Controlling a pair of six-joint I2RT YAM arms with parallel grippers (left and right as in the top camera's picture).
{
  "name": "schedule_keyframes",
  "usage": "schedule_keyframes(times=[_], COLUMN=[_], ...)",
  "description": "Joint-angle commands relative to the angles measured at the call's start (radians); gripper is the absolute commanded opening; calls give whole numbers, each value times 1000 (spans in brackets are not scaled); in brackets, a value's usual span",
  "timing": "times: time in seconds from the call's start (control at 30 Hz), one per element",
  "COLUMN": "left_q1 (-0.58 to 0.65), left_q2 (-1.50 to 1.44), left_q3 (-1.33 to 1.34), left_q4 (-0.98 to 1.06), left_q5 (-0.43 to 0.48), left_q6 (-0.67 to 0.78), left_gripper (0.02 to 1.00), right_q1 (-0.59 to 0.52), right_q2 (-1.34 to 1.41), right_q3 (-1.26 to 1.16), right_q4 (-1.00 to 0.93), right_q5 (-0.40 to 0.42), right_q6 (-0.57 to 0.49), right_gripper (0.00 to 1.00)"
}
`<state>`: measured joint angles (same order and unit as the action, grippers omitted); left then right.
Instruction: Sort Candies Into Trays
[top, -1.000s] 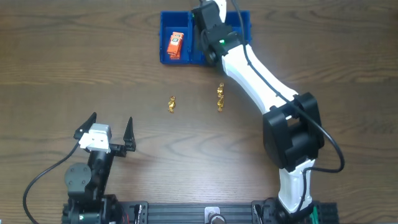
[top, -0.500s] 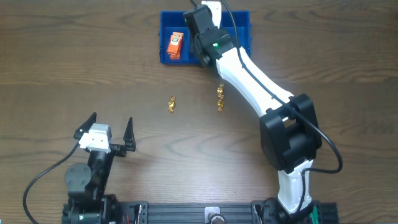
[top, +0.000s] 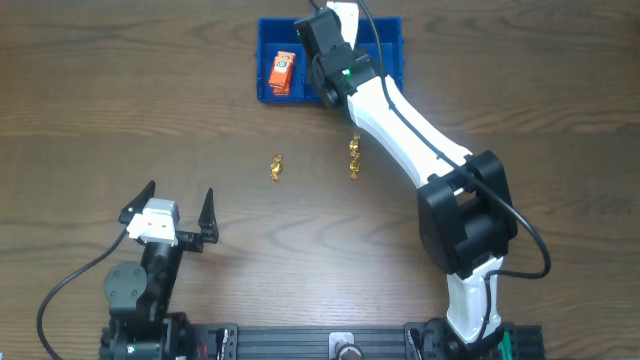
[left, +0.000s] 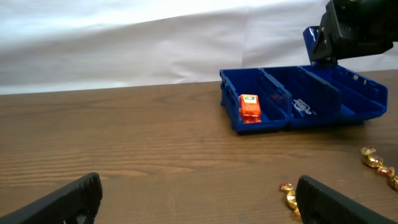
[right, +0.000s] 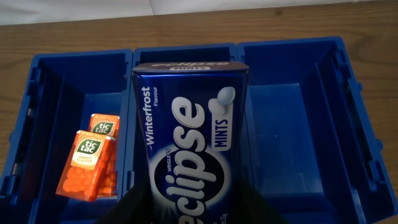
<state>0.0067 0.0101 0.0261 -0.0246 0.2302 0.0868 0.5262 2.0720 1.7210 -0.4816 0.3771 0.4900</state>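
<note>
Your right pincer (right: 194, 208) is clamped on the blue mint tin (right: 189, 143), one finger on each long side near its lower end. The tin's long axis runs straight out from between the fingers towards the far wall of the blue tray (right: 239, 53). Its printed face is turned up at the wrist camera and its dark cap end points away from the pincer. It is held over the middle of the tray's three compartments and hides most of that compartment's floor.

In the compartment beside it, the right wrist view shows two orange candy boxes (right: 87, 165), one overlapping the other, with their long axes along the compartment. From above you get a single orange shape (top: 284, 70), and the arm covers the tin, so only the right pincer (top: 322, 35) is seen over the tray (top: 268, 60). The left wrist view adds height: the dark pincer body hangs above the tray's rim (left: 261, 124), not down among the walls.

Your left pincer (top: 180, 195) has its fingers wide apart, gripping nothing, high above the bench (top: 100, 120) and well apart from the tray. Gold-wrapped candies (top: 277, 167) lie loose on the bench between it and the tray, one alone and a pair (top: 354, 158) near the right arm.
</note>
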Motion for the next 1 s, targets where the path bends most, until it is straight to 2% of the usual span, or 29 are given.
schedule_keyframes(times=[0.03,0.1,0.13,0.4,0.6,0.7,0.8,0.9,1.0], left_q1=[6,6,6,6,6,6,6,6,6], left_q2=[-6,-6,-6,-6,-6,-6,-6,-6,-6], left_q3=[-21,-21,-21,-21,-21,-21,-21,-21,-21], left_q4=[-31,-31,-31,-31,-31,-31,-31,-31,-31], left_q5=[6,6,6,6,6,6,6,6,6], left_q6=[14,14,14,14,14,14,14,14,14], left_gripper=[996,998,998,998,996,998,998,996,998], right_q1=[11,11,11,11,46,119,195,264,319], right_q2=[18,18,18,17,-62,-130,-119,-65,5], right_q3=[13,13,13,15,58,59,57,56,56], right_q4=[0,-6,-10,-48,-173,-298,-417,-445,-440], right_q5=[28,38,43,50,56,22,-49,-114,-113], right_q6=[7,7,7,7,7,13,109,154,206], right_gripper=[649,958,1000,1000,1000,1000,998,1000,1000])
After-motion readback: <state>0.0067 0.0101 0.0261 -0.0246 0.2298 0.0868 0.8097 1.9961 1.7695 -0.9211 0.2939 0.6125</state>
